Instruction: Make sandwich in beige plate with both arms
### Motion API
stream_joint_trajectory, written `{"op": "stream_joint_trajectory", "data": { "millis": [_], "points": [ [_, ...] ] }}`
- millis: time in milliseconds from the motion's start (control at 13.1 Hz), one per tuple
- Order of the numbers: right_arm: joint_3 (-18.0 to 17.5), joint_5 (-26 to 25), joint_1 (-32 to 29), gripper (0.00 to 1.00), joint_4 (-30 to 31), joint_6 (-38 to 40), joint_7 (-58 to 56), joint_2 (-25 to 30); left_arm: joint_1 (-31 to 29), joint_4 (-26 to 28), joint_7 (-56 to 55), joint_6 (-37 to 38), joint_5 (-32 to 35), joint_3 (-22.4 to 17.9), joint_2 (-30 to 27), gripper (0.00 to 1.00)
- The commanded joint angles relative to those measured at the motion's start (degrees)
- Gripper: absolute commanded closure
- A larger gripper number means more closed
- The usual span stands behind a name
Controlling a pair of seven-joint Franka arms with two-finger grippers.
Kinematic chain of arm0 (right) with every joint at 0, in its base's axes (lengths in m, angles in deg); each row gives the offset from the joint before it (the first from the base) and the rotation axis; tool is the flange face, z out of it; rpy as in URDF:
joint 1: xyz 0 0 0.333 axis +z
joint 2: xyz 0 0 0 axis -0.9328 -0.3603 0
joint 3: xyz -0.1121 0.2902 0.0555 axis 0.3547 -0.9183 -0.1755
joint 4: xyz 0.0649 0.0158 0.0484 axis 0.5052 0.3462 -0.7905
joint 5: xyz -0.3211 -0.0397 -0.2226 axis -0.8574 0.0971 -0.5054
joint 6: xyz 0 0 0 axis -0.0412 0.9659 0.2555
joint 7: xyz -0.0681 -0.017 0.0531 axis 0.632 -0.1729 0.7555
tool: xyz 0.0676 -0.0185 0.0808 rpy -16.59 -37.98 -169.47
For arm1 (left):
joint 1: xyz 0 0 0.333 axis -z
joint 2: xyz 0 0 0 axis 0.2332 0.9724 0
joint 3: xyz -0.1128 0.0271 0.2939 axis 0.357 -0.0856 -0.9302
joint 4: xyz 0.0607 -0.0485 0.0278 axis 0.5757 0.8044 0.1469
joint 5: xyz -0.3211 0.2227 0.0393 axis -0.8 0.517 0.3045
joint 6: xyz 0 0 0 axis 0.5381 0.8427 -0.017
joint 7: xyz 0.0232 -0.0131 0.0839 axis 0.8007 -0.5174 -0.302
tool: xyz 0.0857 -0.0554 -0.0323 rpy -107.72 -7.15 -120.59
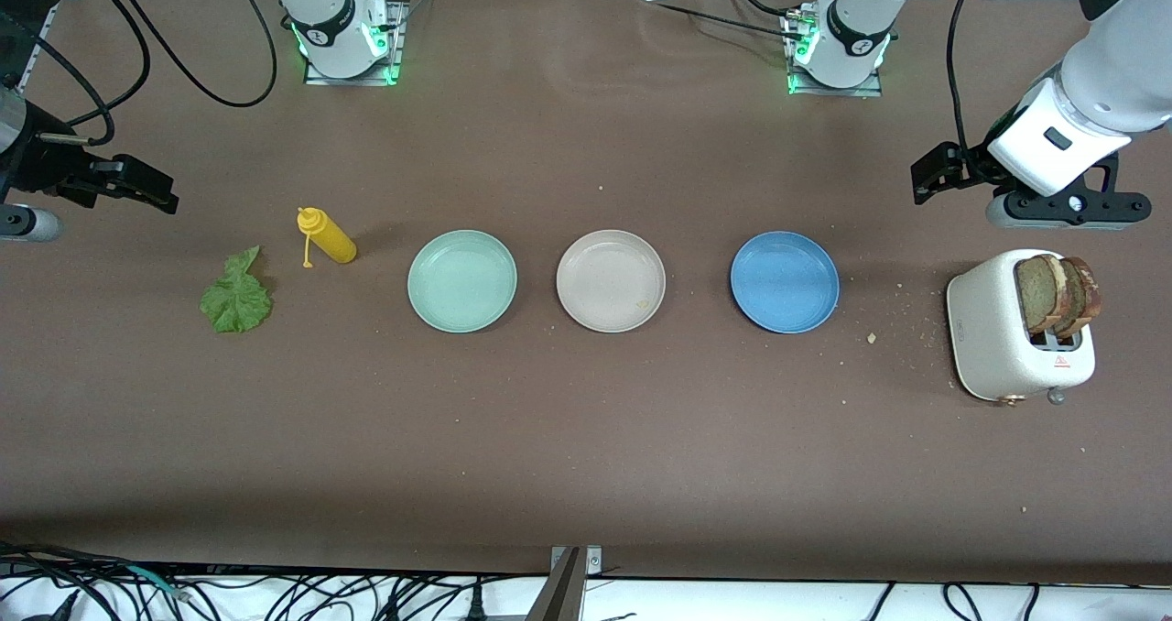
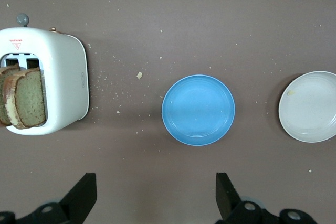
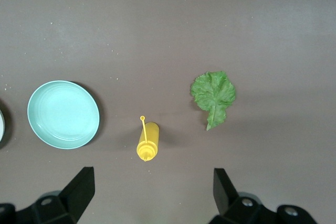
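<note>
Left end effector [image 2: 152, 195]: fingers wide apart, holding nothing; it hangs over the bare brown counter [image 1: 586, 438] at the left arm's end, and this arm waits.
Right end effector [image 3: 149, 192]: also wide open and empty, over the counter at the right arm's end.
Toast: two square tan toast slices with brown crust [image 1: 1058, 293] stand in the slots of the white rounded toaster [image 1: 993, 332], just below and beside the left end effector.
Lettuce: the crinkled green lettuce leaf [image 1: 237, 296] lies flat on the counter, near the right end effector, beside a small yellow squeeze bottle [image 1: 327, 237] lying on its side.
Beige plate: the round shallow matte beige plate [image 1: 611, 280] is empty, well apart from both end effectors, between a mint green plate [image 1: 461, 280] and a blue plate [image 1: 784, 281].
Risk: I think the slices stand close together, so the fingers may take both or tip the toaster; the thin leaf may slip; a wrong plate could be chosen.
Hard to see: the lower part of the slices is hidden inside the toaster.
</note>
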Motion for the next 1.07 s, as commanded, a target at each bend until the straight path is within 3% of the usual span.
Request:
{"op": "stream_joint_trajectory", "data": {
  "millis": [0,996],
  "points": [
    [-0.24,-0.06,-0.05,0.0,-0.72,1.01,0.73,0.15,-0.61,-1.82,-0.02,1.5,-0.82,0.34,0.69,0.0],
    [-0.15,-0.15,-0.05,0.0,-0.81,0.48,-0.24,0.15,-0.61,-1.91,-0.02,1.5,-0.64,0.34,0.69,0.0]
  ]
}}
